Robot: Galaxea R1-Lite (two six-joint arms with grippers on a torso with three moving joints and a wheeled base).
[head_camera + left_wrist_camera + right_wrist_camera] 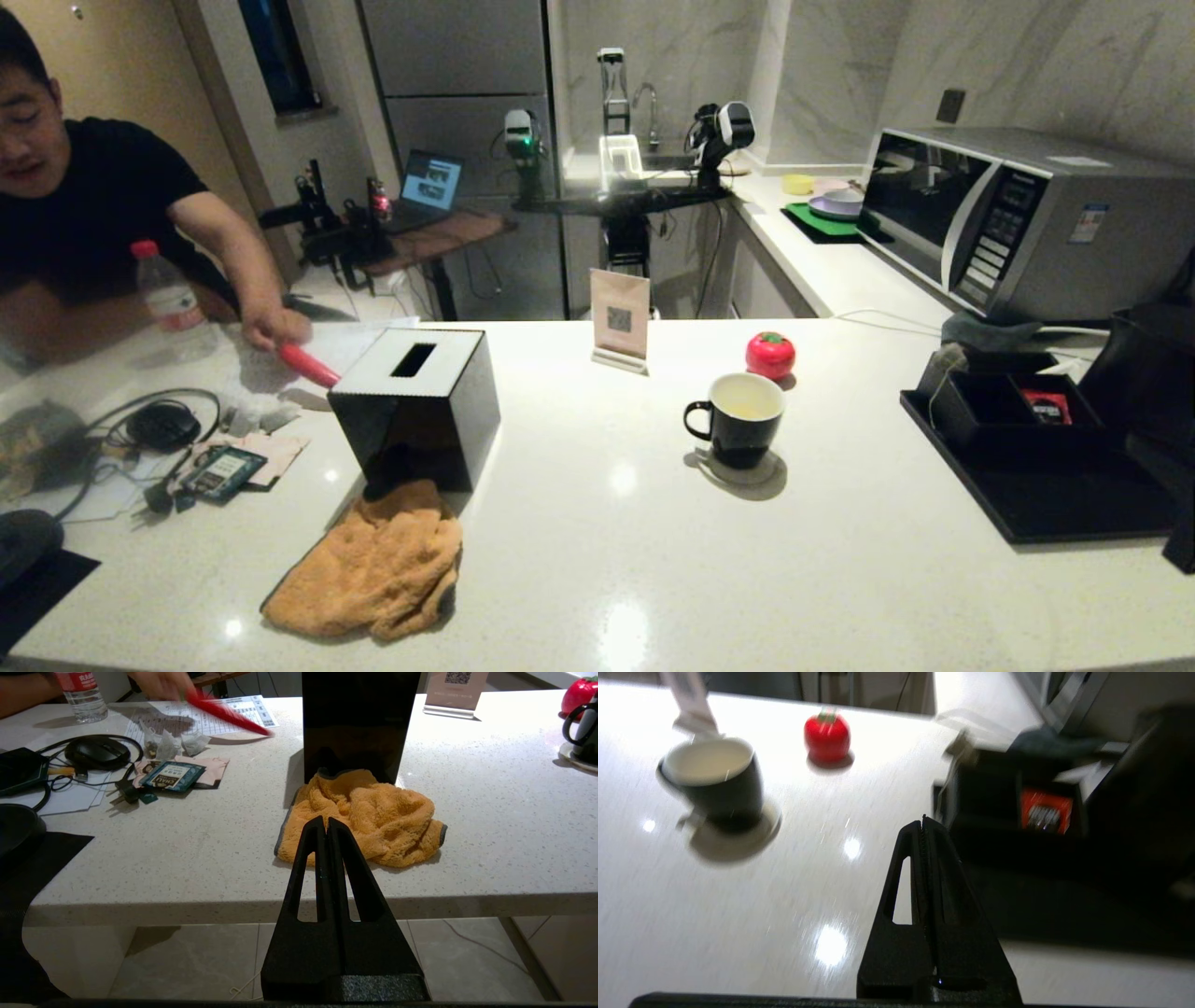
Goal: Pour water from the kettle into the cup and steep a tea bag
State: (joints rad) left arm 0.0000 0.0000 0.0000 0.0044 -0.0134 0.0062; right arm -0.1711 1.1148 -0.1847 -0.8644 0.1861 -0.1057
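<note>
The black cup (738, 425) stands on a coaster mid-counter, with pale yellowish water (747, 403) in its white inside. The black kettle (1153, 373) is at the far right edge, partly cut off. A greyish-tan tea bag (943, 359) hangs at the left corner of a black box on the tray. Only my right gripper shows in the head view. In its wrist view my right gripper (923, 821) is shut and empty, above the counter between the cup (719, 781) and the box; the kettle (1148, 788) is a dark mass beyond. My left gripper (326, 820) is shut and empty at the counter's front edge.
A black tray (1055, 504) holds the box with a red-and-black sachet (1046, 404). A red tomato-shaped object (770, 355) sits behind the cup. A black tissue box (415, 401), orange cloth (373, 560), card stand (619, 322) and microwave (1008, 215) are around. A person's hand (275, 327) reaches in at left.
</note>
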